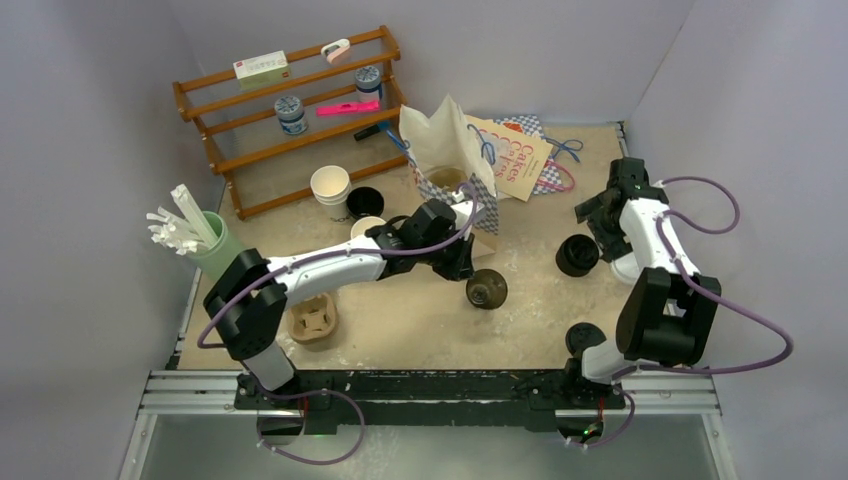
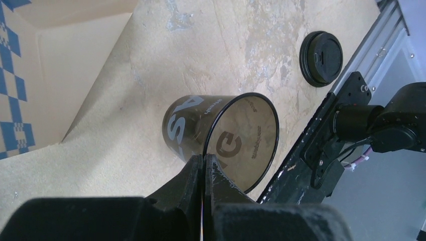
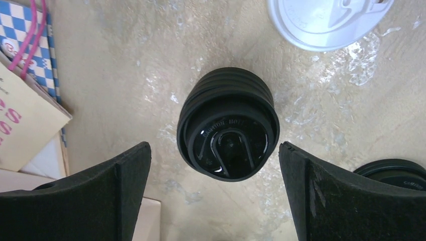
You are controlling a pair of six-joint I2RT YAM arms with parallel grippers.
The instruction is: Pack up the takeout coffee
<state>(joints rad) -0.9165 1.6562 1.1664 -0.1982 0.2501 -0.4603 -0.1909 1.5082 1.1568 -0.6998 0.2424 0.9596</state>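
L claw [image 2: 203, 159] shut tight on rim of black cup [image 2: 191, 125], 1 finger inside, 1 outside. Cup roughly upright, mouth open, no lid on, mid-frame in top view [image 1: 486, 289], just below paper bag [image 1: 445, 150]; can't tell if it touches worktop [image 1: 420, 320]. R claw [image 3: 215, 165] wide open, holding nothing, over black lid stack [image 3: 228, 125], fingers [image 3: 125, 191] either side, not touching. Single black lid [image 2: 321, 57] flat at upper right of L wrist view, near worktop edge. White lid [image 3: 326, 20] at top right of R wrist view.
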